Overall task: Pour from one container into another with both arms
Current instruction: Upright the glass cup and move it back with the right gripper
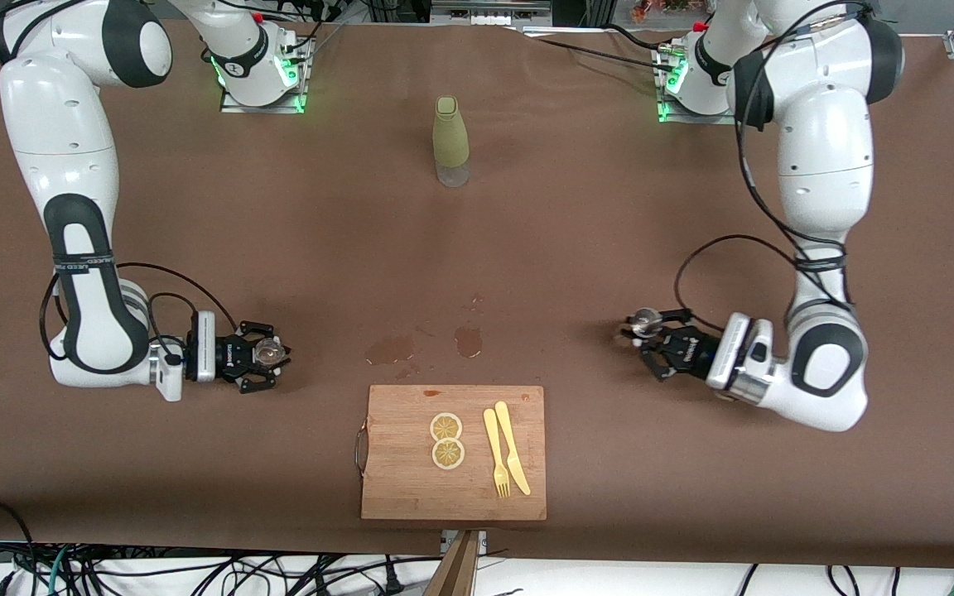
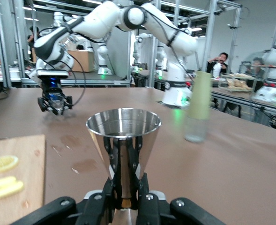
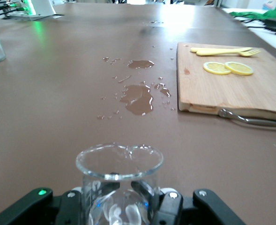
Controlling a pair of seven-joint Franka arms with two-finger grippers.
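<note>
My left gripper (image 1: 651,338) is raised over the table at the left arm's end, shut on the narrow waist of the steel jigger (image 1: 645,321). In the left wrist view the jigger (image 2: 123,136) stands upright with its mouth up, and the gripper (image 2: 124,176) clamps it from both sides. At the right arm's end my right gripper (image 1: 266,358) is shut on the clear glass cup (image 1: 267,353). The cup (image 3: 119,173) is upright in the gripper (image 3: 121,199) and looks empty. The two containers are far apart.
A wooden cutting board (image 1: 398,488) lies near the front edge with two lemon slices (image 1: 446,440) and a yellow knife and fork (image 1: 506,459). Wet spills (image 1: 469,339) mark the table just above it. A tall olive-green bottle (image 1: 450,141) stands between the arm bases.
</note>
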